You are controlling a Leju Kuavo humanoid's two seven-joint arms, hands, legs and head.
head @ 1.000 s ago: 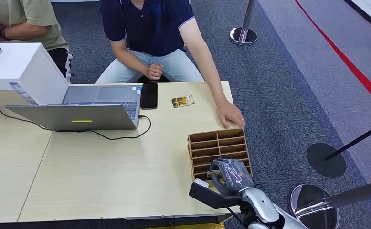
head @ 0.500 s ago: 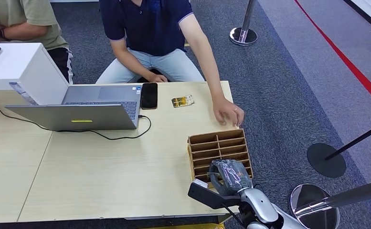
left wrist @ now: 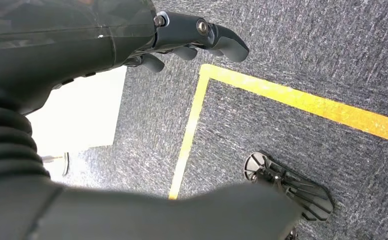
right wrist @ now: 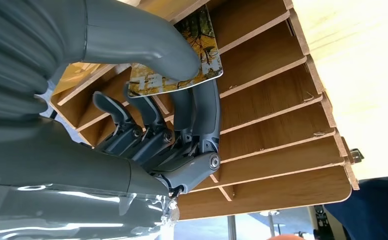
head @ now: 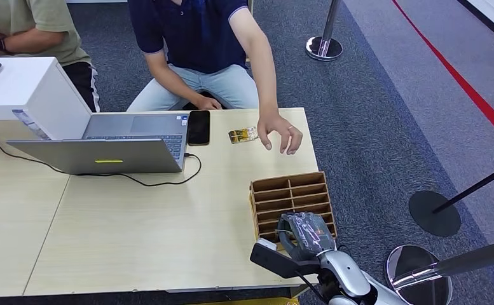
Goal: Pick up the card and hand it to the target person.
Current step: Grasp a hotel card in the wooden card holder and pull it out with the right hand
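A wooden slotted card rack (head: 293, 187) stands at the table's near right corner. My right hand (head: 305, 232) reaches into its near slots. In the right wrist view this hand (right wrist: 152, 120) pinches a card (right wrist: 201, 52) with a yellow forest print between thumb and fingers, at the mouth of a slot of the rack (right wrist: 281, 105). A second patterned card (head: 243, 135) lies on the table's far side. The person in a dark blue shirt (head: 196, 32) sits beyond the table, with a hand (head: 281, 133) hovering just right of that card. My left hand (left wrist: 192, 35) hangs over the carpet, holding nothing, fingers apart.
An open laptop (head: 104, 152) with its cable, a black phone (head: 198, 127) and a white box (head: 28, 95) occupy the table's far left. A second person (head: 31, 25) sits at the far left. Stanchion bases (head: 433, 213) stand on the carpet to the right.
The person's hand has lifted off the rack's far corner and drawn back toward the card lying on the table. My right hand has stayed at the rack.
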